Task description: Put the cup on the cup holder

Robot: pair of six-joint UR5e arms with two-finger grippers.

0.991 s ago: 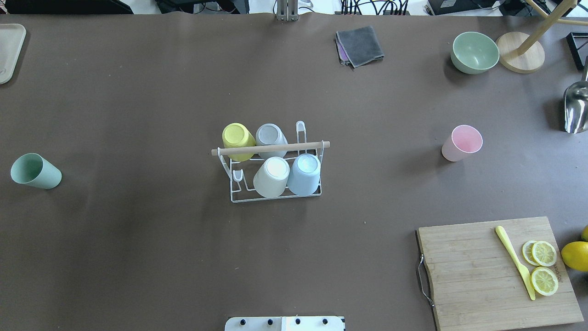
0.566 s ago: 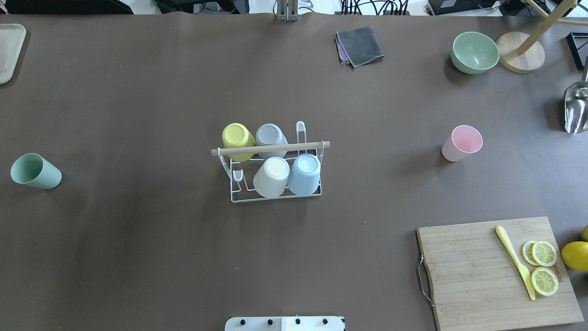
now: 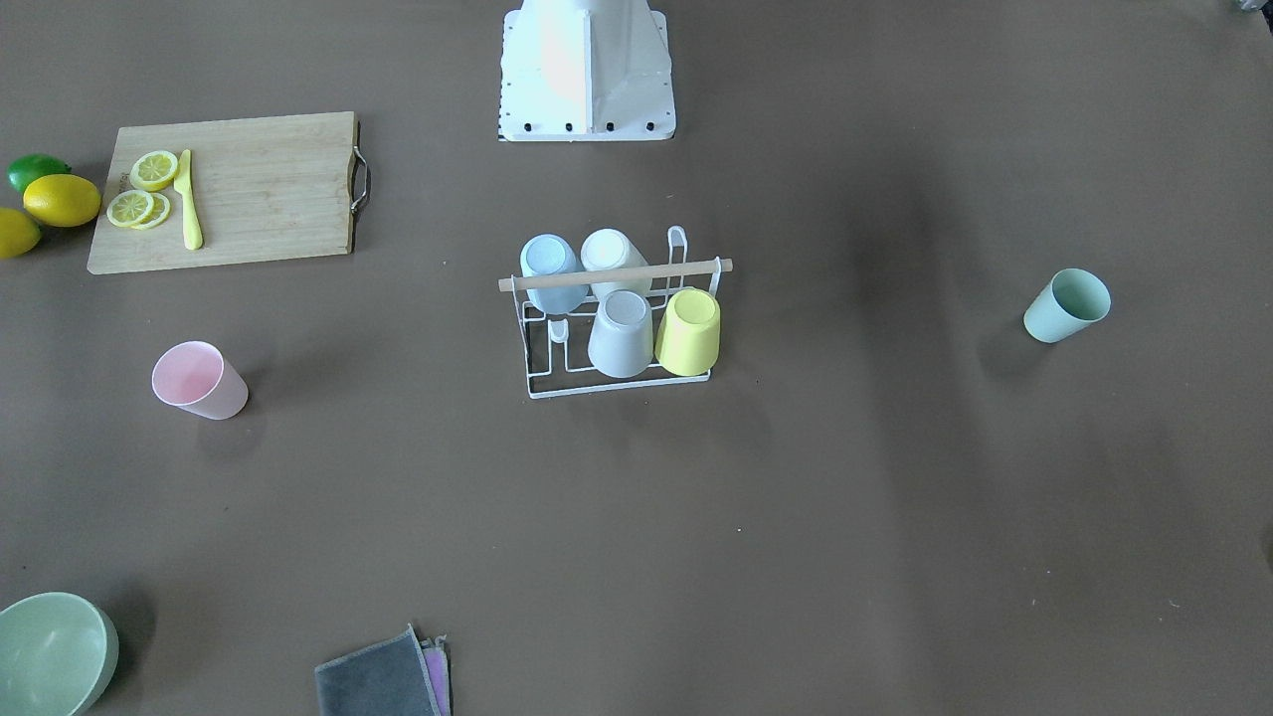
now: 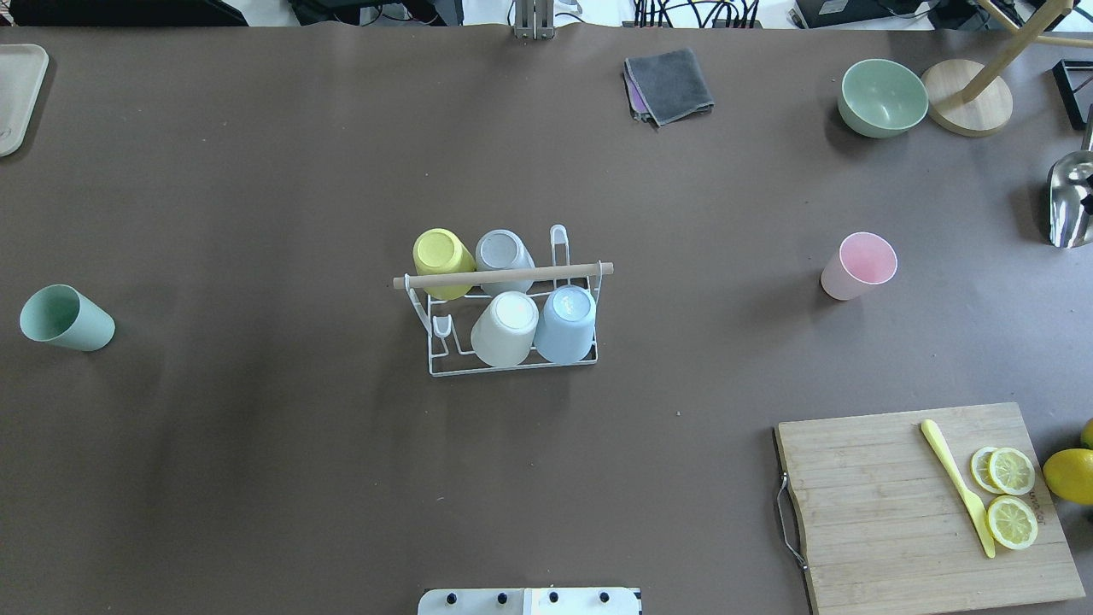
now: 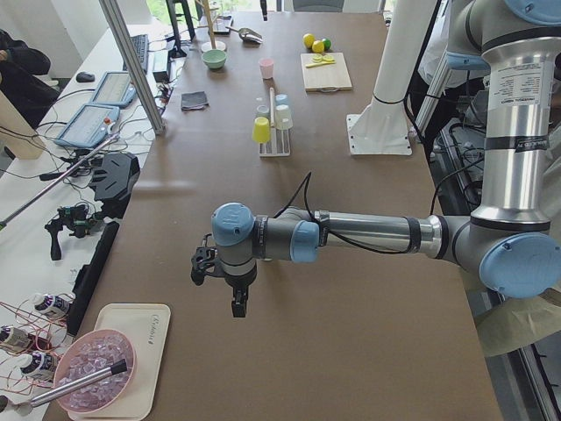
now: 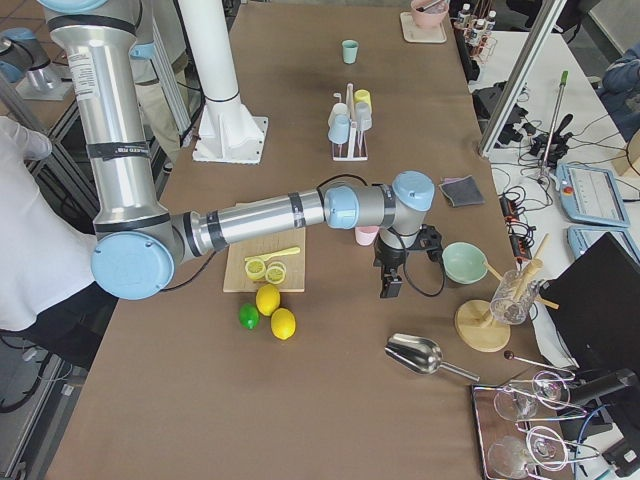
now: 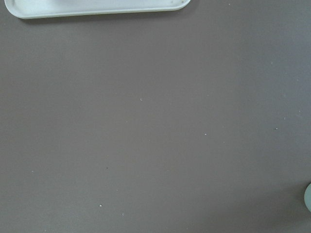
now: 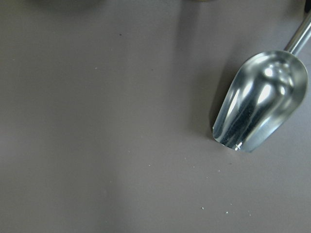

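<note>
Four cups are seen mouth-down on the prongs of the cup holder [image 3: 512,283] at mid-table in the front-facing view: a blue cup [image 3: 550,261] and a white cup [image 3: 609,254] in the row nearer the robot base [image 3: 587,70], a grey cup [image 3: 622,333] and a yellow cup [image 3: 688,331] in the other row, with one prong bare in each row. A pink cup [image 3: 199,380] and a green cup [image 3: 1066,305] are shown mouth-up on the table [image 3: 796,547], well apart from the holder on opposite sides, the pink one near a cutting board [image 3: 259,189]. From overhead, a green bowl [image 4: 882,96], a folded cloth [image 4: 670,84] and a metal scoop [image 4: 1069,205] are seen along the far and right edges. In the exterior left view, the left gripper [image 5: 237,307] is pictured pointing down above bare table near a white tray [image 5: 149,351]; how far its jaws stand apart cannot be told, and nothing is seen in them. In the exterior right view, the right gripper [image 6: 388,285] is pictured pointing down between the pink cup and the scoop; its jaw opening likewise cannot be told. Bare table and the tray's edge are shown by the left wrist camera, and the scoop's bowl by the right wrist camera.
</note>
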